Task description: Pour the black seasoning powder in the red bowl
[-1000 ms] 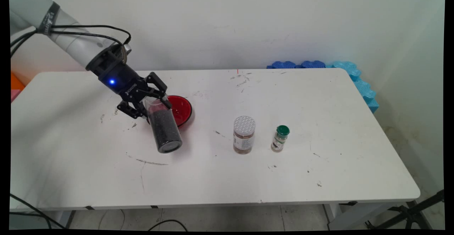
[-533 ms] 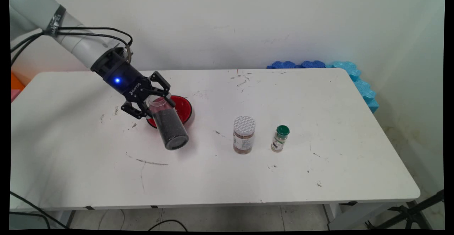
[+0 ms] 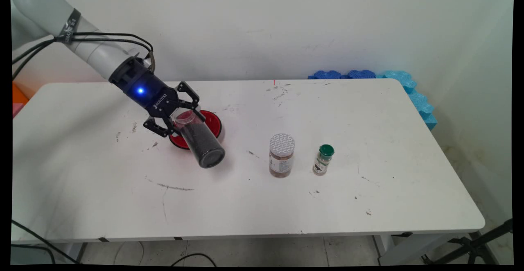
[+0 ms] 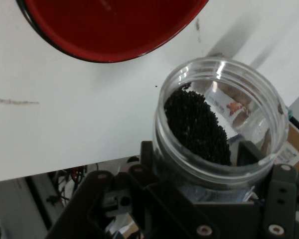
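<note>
Black grains fill the clear open jar [image 3: 199, 138] that the tool [image 3: 176, 117] grips near its mouth, tilted with its base swung toward the camera and its mouth close over the red bowl [image 3: 213, 123] on the white table [image 3: 368, 189]. In the hand view the grains lie banked inside the jar's rim and the bowl looks empty. Further right stand a brown spice jar [image 3: 281, 155] and a green-capped shaker [image 3: 324, 159], untouched.
</note>
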{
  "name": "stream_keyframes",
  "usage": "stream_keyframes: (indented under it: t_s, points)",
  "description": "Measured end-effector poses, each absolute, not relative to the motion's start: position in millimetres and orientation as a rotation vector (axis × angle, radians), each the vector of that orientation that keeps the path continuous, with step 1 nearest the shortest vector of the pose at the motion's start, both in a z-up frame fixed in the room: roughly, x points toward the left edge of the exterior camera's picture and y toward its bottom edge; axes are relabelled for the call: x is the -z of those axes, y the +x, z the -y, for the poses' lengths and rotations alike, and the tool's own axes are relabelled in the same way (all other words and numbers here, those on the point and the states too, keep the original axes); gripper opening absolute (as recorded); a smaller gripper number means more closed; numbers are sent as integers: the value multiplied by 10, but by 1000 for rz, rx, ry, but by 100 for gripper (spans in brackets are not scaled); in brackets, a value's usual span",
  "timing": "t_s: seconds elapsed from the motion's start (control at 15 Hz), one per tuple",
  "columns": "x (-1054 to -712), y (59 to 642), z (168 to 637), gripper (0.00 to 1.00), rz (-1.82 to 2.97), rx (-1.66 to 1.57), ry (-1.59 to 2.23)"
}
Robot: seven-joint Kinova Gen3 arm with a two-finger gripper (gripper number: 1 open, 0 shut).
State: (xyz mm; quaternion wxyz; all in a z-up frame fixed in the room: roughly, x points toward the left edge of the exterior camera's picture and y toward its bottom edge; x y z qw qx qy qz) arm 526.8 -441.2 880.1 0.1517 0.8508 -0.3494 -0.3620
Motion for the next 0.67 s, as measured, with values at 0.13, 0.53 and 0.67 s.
stream_keyframes:
  t_s: [0.13,0.53,0.67]
  points:
    - [-8790,5268,4423,0,964,1055,2458]
    - [-8768,5279,4440,0,858,1101,2498]
    - [-8763,5288,4442,0,822,1113,2510]
